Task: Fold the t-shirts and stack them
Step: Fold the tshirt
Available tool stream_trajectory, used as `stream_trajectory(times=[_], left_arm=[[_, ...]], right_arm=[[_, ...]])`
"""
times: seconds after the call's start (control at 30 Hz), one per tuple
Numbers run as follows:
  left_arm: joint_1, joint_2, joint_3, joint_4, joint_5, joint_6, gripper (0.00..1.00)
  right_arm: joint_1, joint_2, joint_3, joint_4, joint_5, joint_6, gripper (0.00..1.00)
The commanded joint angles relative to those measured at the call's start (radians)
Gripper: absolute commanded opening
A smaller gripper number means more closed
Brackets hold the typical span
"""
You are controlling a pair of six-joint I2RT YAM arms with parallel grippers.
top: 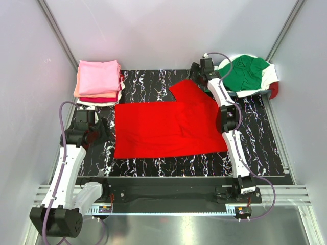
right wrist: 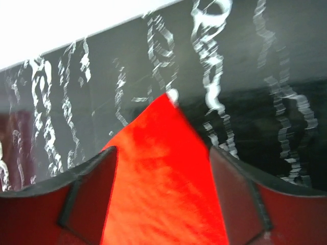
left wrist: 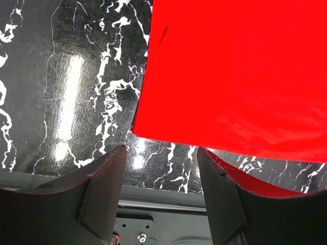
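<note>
I see the bright red t-shirt [top: 168, 127] spread flat in the middle of the black marbled counter [top: 255, 148], with one sleeve reaching toward the far right. My left end effector [left wrist: 161, 153] hovers just beside the shirt's left edge, fingers apart, with only bare counter between them. My right end effector [right wrist: 161, 153] is over the sleeve's far tip. Its fingers are apart too, and the red cloth lies between them unpinched. A folded stack [top: 98, 81], pink on top, sits at the far left corner. A green t-shirt [top: 248, 71] lies heaped at the far right.
</note>
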Motion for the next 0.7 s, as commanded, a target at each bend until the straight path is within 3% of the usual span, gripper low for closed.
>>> stream_trajectory(times=[0.0, 0.2, 0.23, 0.5, 0.67], left_arm=[[-0.003, -0.003, 0.003, 0.046, 0.023, -0.010, 0.62], [-0.003, 0.002, -0.004, 0.050, 0.028, -0.014, 0.62], [-0.003, 0.003, -0.007, 0.058, 0.031, -0.016, 0.62], [-0.002, 0.065, 0.017, 0.101, -0.005, -0.008, 0.63], [-0.002, 0.244, 0.156, 0.148, -0.027, -0.020, 0.62]], right_arm=[[0.025, 0.019, 0.000, -0.007, -0.082, 0.024, 0.77], [0.027, 0.031, -0.004, -0.041, -0.128, 0.040, 0.44], [0.025, 0.033, -0.004, -0.048, -0.132, 0.041, 0.42], [0.022, -0.015, -0.047, -0.054, -0.085, 0.012, 0.00], [0.014, -0.145, -0.167, 0.013, -0.103, -0.003, 0.00]])
